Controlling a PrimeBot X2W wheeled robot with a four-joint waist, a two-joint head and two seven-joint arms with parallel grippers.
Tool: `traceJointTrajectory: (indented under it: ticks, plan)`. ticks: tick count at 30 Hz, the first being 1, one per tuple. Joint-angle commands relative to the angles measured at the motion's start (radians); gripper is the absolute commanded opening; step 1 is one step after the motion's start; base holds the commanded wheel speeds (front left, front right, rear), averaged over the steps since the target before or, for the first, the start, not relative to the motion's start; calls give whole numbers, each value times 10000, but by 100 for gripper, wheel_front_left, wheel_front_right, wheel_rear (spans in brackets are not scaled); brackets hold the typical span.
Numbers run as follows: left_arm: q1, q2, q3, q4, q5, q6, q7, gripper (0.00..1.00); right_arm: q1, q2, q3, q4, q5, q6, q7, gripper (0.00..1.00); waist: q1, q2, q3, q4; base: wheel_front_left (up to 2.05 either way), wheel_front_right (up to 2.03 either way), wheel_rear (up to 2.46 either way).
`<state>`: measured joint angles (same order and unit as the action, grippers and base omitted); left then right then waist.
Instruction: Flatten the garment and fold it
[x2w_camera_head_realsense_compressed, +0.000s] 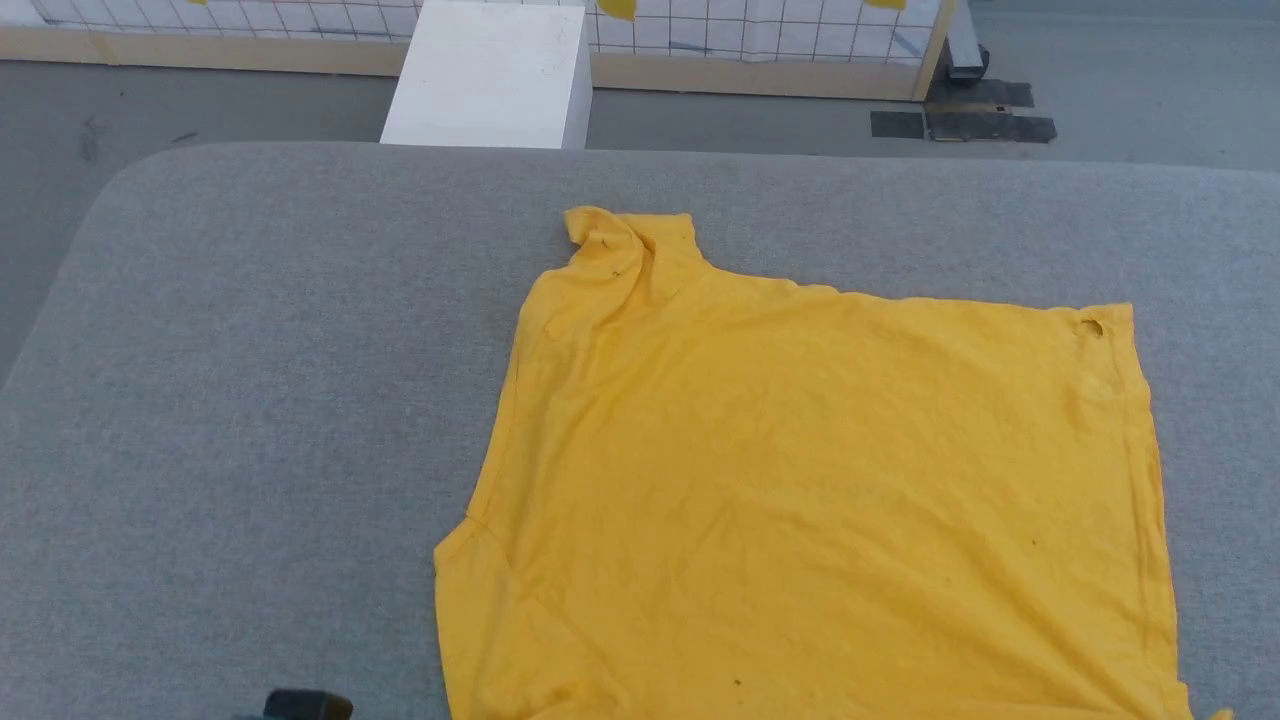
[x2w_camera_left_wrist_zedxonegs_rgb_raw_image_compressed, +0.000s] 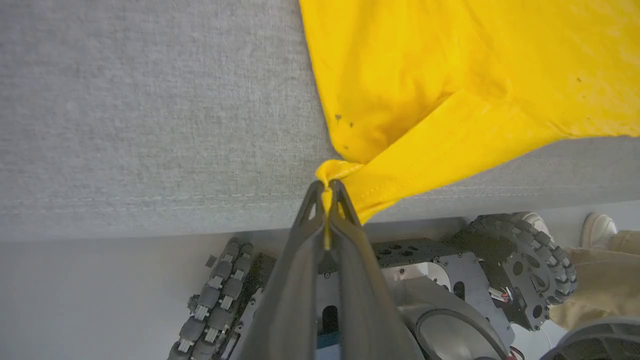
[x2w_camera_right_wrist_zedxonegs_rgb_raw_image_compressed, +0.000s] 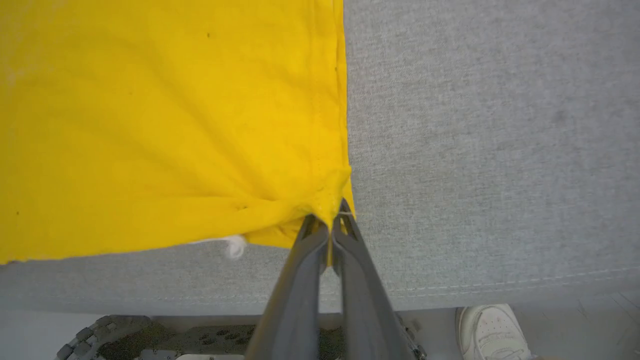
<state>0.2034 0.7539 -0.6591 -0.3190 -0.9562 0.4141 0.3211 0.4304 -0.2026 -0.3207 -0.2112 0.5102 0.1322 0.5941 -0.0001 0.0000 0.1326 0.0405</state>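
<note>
The garment (x2w_camera_head_realsense_compressed: 820, 480) lies spread on the grey padded table (x2w_camera_head_realsense_compressed: 250, 400) right of centre, plain yellow side up, with one sleeve bunched at its far left corner. In the left wrist view my left gripper (x2w_camera_left_wrist_zedxonegs_rgb_raw_image_compressed: 327, 187) is shut on a gathered corner of the garment (x2w_camera_left_wrist_zedxonegs_rgb_raw_image_compressed: 450, 75) by the table's near edge (x2w_camera_left_wrist_zedxonegs_rgb_raw_image_compressed: 150, 210). The right wrist view has my right gripper (x2w_camera_right_wrist_zedxonegs_rgb_raw_image_compressed: 332, 220) shut on another corner of the garment (x2w_camera_right_wrist_zedxonegs_rgb_raw_image_compressed: 165, 125), where the side hem ends, with cloth puckered around the tips. A small white tag (x2w_camera_right_wrist_zedxonegs_rgb_raw_image_compressed: 232, 245) peeks from under the near hem.
Beyond the table stand a white box (x2w_camera_head_realsense_compressed: 490, 75) and a wire grid fence with a wooden frame (x2w_camera_head_realsense_compressed: 750, 40). Black patches (x2w_camera_head_realsense_compressed: 980, 110) lie on the floor. Below the near edge are my wheeled base (x2w_camera_left_wrist_zedxonegs_rgb_raw_image_compressed: 525, 260) and a person's white shoe (x2w_camera_right_wrist_zedxonegs_rgb_raw_image_compressed: 492, 330).
</note>
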Motion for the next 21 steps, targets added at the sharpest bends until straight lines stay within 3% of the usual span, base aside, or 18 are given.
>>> traceJointTrajectory:
  ticks: [1,13,21]
  plan:
    - [-261,129,108,-100,254,-40,-179,0,-236,-49,-49,-102,-47,-15,-127,0,1,0,46,-44,0,0,0]
    - [-3175,106,284,-534,2110,-596,-545,0,-2587,-794,253,-286,-604,-15,-715,0,1,0,955,-363,0,0,0]
    - [-4841,-453,661,252,2685,-890,-1259,0,-4164,-1324,495,215,-750,-15,-1148,0,1,0,2217,-618,0,0,0]
